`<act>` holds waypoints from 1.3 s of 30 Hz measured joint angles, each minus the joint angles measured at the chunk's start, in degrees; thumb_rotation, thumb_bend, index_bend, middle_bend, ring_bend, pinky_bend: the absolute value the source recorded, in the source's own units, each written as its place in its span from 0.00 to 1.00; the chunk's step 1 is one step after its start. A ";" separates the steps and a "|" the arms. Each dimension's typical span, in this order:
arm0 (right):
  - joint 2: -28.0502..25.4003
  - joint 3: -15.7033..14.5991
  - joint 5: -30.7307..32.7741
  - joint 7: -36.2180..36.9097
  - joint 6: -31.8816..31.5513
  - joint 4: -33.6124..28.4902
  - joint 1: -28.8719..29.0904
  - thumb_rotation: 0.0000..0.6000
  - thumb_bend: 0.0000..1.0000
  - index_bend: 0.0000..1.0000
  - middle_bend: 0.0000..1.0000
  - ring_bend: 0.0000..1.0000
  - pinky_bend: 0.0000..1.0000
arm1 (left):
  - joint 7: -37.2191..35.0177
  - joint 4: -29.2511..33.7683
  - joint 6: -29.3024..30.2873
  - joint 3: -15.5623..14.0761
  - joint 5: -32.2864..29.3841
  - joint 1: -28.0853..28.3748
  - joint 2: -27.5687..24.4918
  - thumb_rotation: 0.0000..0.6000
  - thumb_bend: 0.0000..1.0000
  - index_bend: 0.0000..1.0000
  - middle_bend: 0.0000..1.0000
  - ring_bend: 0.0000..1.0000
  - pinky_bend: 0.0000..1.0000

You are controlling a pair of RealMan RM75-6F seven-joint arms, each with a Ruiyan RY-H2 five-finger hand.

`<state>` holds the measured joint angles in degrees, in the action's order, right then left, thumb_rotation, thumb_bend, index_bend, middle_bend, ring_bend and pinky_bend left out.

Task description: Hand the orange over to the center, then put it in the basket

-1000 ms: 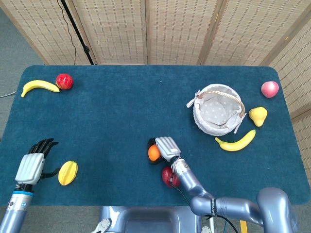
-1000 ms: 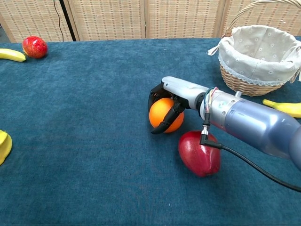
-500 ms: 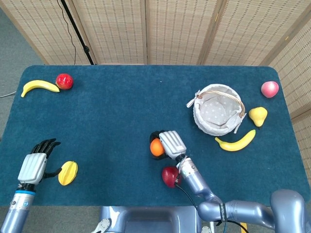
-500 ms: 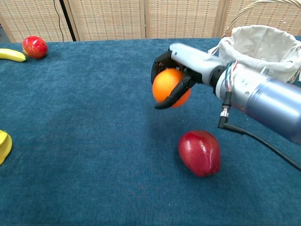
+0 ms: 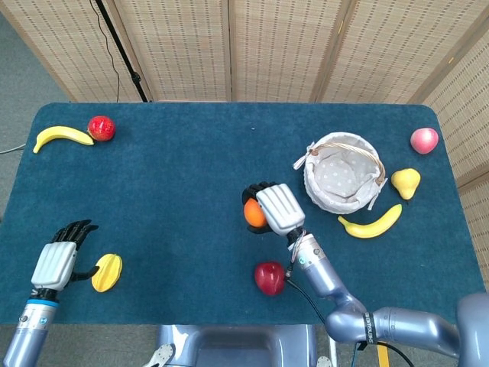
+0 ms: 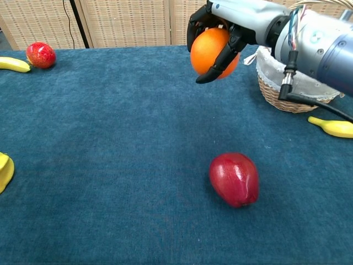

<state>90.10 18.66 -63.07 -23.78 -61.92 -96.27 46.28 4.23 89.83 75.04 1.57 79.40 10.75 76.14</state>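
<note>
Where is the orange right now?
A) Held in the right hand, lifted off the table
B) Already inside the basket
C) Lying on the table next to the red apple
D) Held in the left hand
A. The right hand wraps its fingers around the orange in the air, well above the table and short of the basket.

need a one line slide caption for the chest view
Right hand holds the orange above the blue table, beside the basket, with a red apple below.
</note>
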 measured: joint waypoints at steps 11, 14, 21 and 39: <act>-5.14 1.15 2.48 -2.02 2.44 2.96 1.82 1.00 0.20 0.71 0.61 0.63 0.70 | 0.06 -0.19 -0.41 -0.05 -0.22 0.07 0.14 1.00 0.15 0.22 0.15 0.10 0.15; -5.82 0.79 2.08 -1.86 2.65 4.32 1.91 1.00 0.20 0.71 0.61 0.63 0.70 | 0.06 -0.18 -0.53 -0.08 -0.26 0.09 0.11 1.00 0.15 0.22 0.15 0.10 0.15; -7.57 -2.24 -0.23 -3.74 2.61 8.33 1.70 1.00 0.20 0.71 0.61 0.63 0.70 | -0.15 -0.19 -0.64 -0.03 -0.40 0.07 -0.01 1.00 0.15 0.22 0.15 0.10 0.15; -11.90 -3.78 -1.84 -2.55 2.90 12.52 0.56 1.00 0.20 0.72 0.61 0.63 0.70 | -0.12 -0.20 -1.11 -0.09 -0.54 0.18 0.08 1.00 0.15 0.22 0.15 0.10 0.15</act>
<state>78.19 14.88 -64.91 -26.34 -59.01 -83.75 46.84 4.10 89.63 73.94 1.47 78.86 10.93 76.23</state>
